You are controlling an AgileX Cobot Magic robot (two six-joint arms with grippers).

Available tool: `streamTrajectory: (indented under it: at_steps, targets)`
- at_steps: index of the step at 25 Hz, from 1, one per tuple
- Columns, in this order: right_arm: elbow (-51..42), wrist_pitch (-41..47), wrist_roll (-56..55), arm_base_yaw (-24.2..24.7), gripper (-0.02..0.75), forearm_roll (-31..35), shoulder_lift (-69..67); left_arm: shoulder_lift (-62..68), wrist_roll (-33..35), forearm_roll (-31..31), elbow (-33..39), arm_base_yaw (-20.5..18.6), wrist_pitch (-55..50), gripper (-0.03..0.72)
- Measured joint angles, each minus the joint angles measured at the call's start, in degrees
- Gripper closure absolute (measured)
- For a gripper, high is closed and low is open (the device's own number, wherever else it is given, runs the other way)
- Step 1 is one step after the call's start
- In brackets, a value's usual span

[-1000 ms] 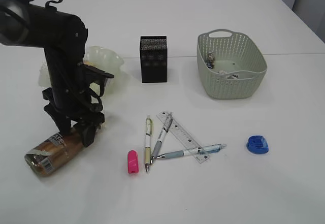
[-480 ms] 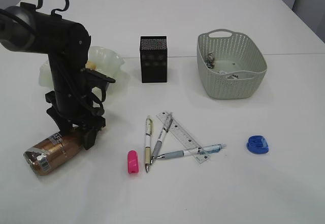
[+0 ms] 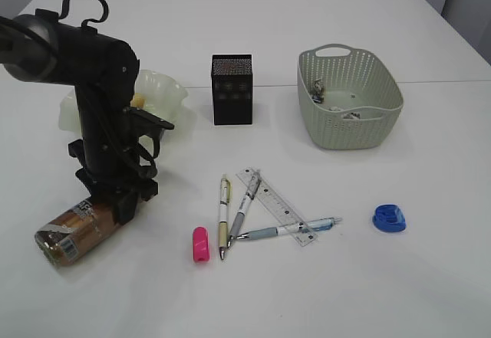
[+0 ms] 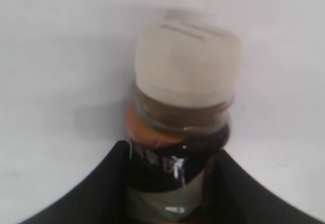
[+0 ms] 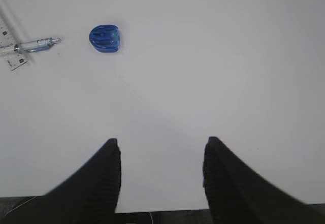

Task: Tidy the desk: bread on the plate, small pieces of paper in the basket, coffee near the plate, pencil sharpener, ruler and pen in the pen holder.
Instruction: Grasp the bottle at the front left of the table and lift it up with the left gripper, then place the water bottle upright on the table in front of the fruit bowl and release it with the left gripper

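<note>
The left gripper [image 3: 115,200] has just narrowed onto the coffee [image 3: 69,234], which lies on its side on the bench [image 3: 345,277] below the plate [image 3: 165,93]. It looks gripped, ready to lift. The right gripper [image 5: 161,170] hangs open, empty.

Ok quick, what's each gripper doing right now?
Left gripper: closed around the coffee lying on its side.
Right gripper: open, holding nothing.
</note>
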State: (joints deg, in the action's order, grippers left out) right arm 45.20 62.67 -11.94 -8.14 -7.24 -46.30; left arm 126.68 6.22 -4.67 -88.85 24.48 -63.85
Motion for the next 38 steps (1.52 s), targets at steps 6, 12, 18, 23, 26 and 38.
streamTrajectory:
  at_steps: [6, 12, 18, 23, 26, 38]
  targets:
    - [0.00, -0.10, 0.00, 0.00, 0.323, 0.00, 0.00, 0.00, 0.00, -0.97, 0.00, 0.10, 0.00, 0.426]
    - [0.00, -0.10, 0.00, 0.00, 0.323, 0.00, 0.00, -1.04, 0.00, 0.96, 0.09, 0.10, -0.30, 0.433]
    - [0.00, -0.10, 0.00, 0.00, 0.323, 0.00, 0.00, -7.04, 0.00, 3.32, 0.13, 0.10, -3.89, 0.435]
    - [0.00, -0.10, 0.00, 0.00, 0.323, 0.00, 0.00, -15.19, 0.00, 8.42, 0.35, -1.04, -4.65, 0.435]
    - [0.00, -0.10, 0.00, 0.00, 0.323, 0.00, 0.00, -20.75, 0.00, 10.37, 1.38, -1.27, -4.79, 0.436]
    - [0.00, 2.70, 0.00, 0.00, 0.323, -0.10, 0.00, -53.19, 0.00, 9.09, 39.91, -4.74, 22.29, 0.437]
